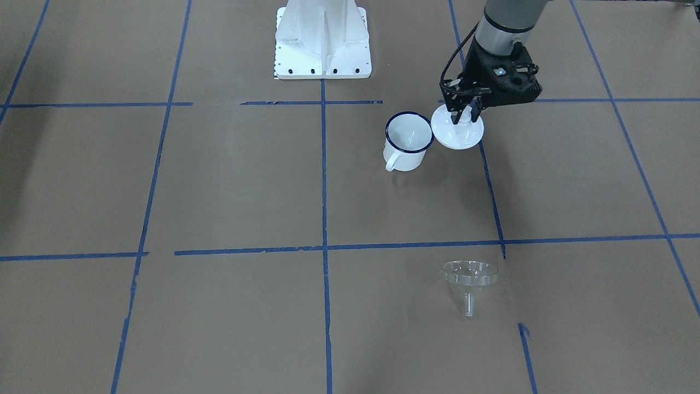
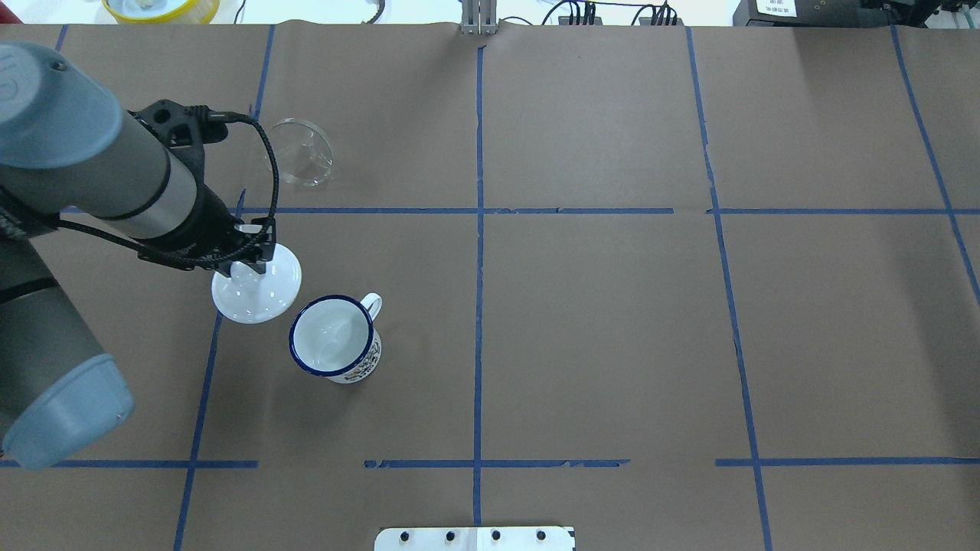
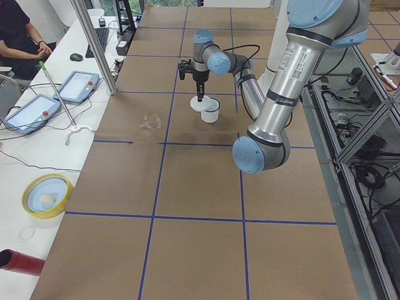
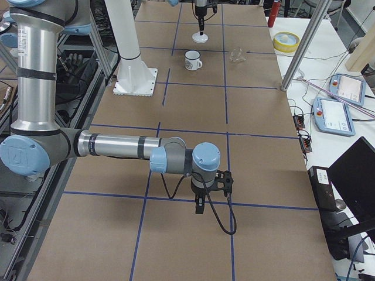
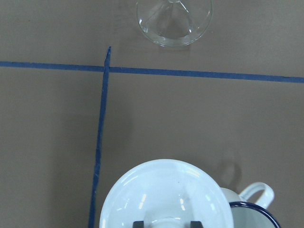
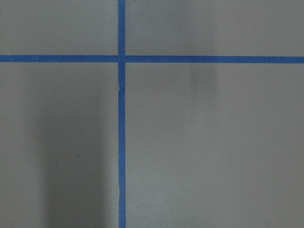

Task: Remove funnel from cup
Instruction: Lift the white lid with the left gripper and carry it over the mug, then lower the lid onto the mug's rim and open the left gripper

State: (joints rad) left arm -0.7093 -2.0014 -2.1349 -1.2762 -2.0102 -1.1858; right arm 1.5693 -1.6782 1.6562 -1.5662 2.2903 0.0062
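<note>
Nearest the front-facing camera, the funnel [image 1: 470, 276] lies on its side on the surface [image 1: 219, 180], well apart from the cup [image 1: 407, 139], which stands upright with nothing in it; removal appears complete. Left jaws pinch a white lid [image 1: 456, 139] at its centre, just beside the cup's rim; the lid is held clear of the surface. Hazards, as judged: a sideways swing of the lid may strike and tip the cup; the funnel, lying on its round rim, may roll if nudged. Right jaws hover well away; their state cannot be told.
</note>
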